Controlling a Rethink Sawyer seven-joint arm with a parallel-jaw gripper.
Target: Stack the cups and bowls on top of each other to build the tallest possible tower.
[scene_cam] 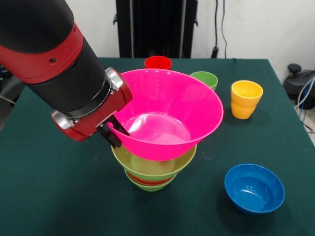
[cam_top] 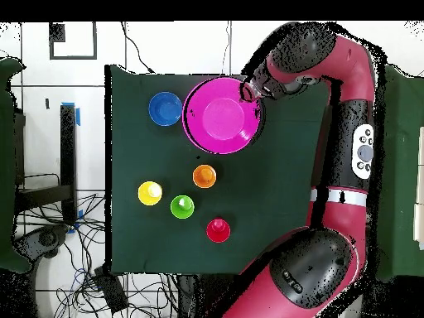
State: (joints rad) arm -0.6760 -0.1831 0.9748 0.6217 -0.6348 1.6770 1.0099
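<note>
In the front view the red and black arm (scene_cam: 54, 64) comes in from the upper left of the frame and slants down toward the centre, its wrist tilted so the end effector (scene_cam: 114, 132) meets the left rim of the pink bowl (scene_cam: 170, 115). One black finger (scene_cam: 119, 127) lies inside the rim and another part sits outside it, so the end effector is pinching the pink bowl's wall. The pink bowl is tipped, its mouth leaning toward the viewer and right, and its base hangs above the large lime green bowl (scene_cam: 153, 166). Under that show the edges of a red-orange bowl (scene_cam: 147, 180) and a smaller lime green bowl (scene_cam: 150, 187); together they make the tower (scene_cam: 152, 172), standing at centre on the dark green tabletop (scene_cam: 49, 187).

Behind the pink bowl, near the top centre, a red cup (scene_cam: 158, 62) peeks out, then a light green cup (scene_cam: 205, 78) just right of the pink rim. Further right an orange-yellow cup (scene_cam: 246, 99) stands alone. The blue bowl (scene_cam: 254, 188) sits upright at lower right, apart from the tower.

In the overhead view the arm (cam_top: 348, 124) curves up the right side and bends left to the pink bowl (cam_top: 222, 116); a yellow cup (cam_top: 150, 194) stands at lower left.
</note>
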